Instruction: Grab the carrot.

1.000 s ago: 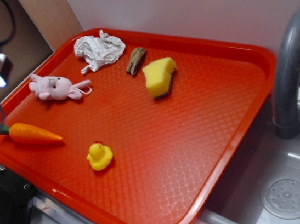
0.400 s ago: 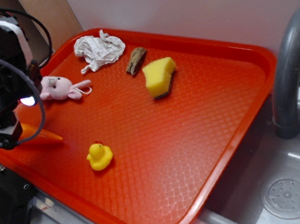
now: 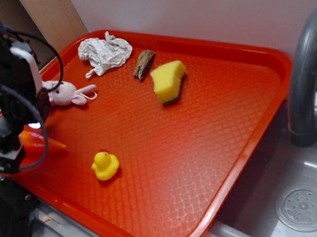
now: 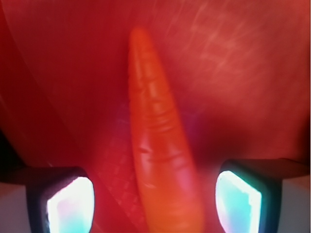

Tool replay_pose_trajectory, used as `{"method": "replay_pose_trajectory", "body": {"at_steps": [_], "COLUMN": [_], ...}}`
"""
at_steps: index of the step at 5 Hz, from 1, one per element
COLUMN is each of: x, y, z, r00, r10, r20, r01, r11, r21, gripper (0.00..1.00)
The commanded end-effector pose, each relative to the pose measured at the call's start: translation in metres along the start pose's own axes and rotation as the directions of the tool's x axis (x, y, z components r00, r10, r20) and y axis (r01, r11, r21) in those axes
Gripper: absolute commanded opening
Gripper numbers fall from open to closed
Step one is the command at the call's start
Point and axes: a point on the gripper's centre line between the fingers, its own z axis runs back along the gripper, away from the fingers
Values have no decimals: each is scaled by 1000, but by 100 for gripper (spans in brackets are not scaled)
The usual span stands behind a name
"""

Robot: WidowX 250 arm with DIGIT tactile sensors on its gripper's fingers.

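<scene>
Claw (image 3: 12, 150) has come down over the tray's (image 3: 267, 57) left edge since a second ago, when the arm was barely in frame; since 0.4 s ago it's dropped slightly and is still going down. Carrot (image 3: 50, 145) hasn't moved: lying flat at the tray's left side, thick end hidden under the arm, tip pointing right. In the wrist view the carrot (image 4: 160, 160) runs between the two fingers (image 4: 70, 204), gaps either side, so the claw is wide, nothing held. Reads as pre-grasp alignment done; close next. Duck (image 3: 105, 164), bunny (image 3: 67, 94), sponge (image 3: 168, 81) untouched.
</scene>
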Motion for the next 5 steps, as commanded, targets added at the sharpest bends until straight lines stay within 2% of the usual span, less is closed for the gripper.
{"method": "replay_pose_trajectory", "body": {"at_steps": [1,2,3,4,5], "x": [3,-1,-6,-6,0], "y": [6,8,15,20,29], "z": [-13,-12,-3,5,41], "r00": [999,991,961,914,810], "r10": [26,126,243,367,549], "r20": [-21,45,128,172,206], "r01": [-24,-130,-254,-378,-550], "r11": [995,985,964,925,833], "r21": [97,109,79,36,-58], "gripper": [100,0,0,0,0]}}
